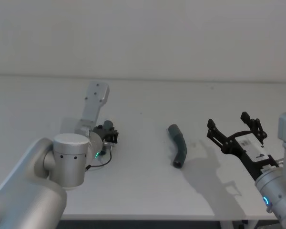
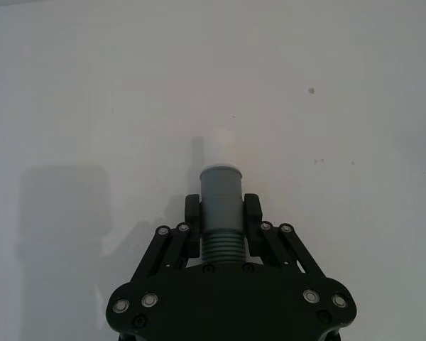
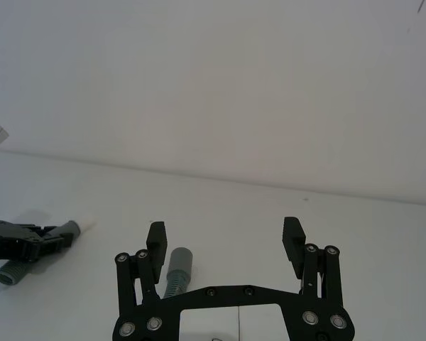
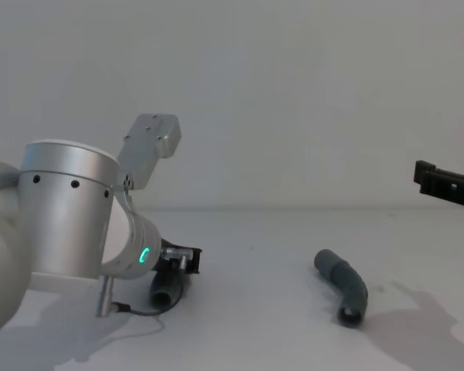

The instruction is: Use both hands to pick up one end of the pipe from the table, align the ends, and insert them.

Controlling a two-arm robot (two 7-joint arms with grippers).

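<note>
My left gripper (image 2: 222, 209) is shut on the straight grey pipe (image 2: 221, 186), whose pale end (image 2: 219, 149) sticks out past the fingertips. In the head view this gripper (image 1: 110, 133) sits low over the white table (image 1: 148, 191) at the left. From the chest, the pipe's other end (image 4: 166, 287) hangs below the left gripper (image 4: 184, 259). The bent pipe piece (image 1: 178, 145) lies loose at the table's middle, also seen from the chest (image 4: 344, 286). My right gripper (image 1: 236, 128) hovers open to its right, clear of it. In the right wrist view the bent pipe (image 3: 177, 266) lies beside one finger of the right gripper (image 3: 225, 238).
A thin black cable (image 1: 101, 162) loops on the table by the left wrist. An off-white wall (image 1: 143, 38) rises behind the table's far edge. The table's front edge (image 1: 148, 217) runs close below both arms.
</note>
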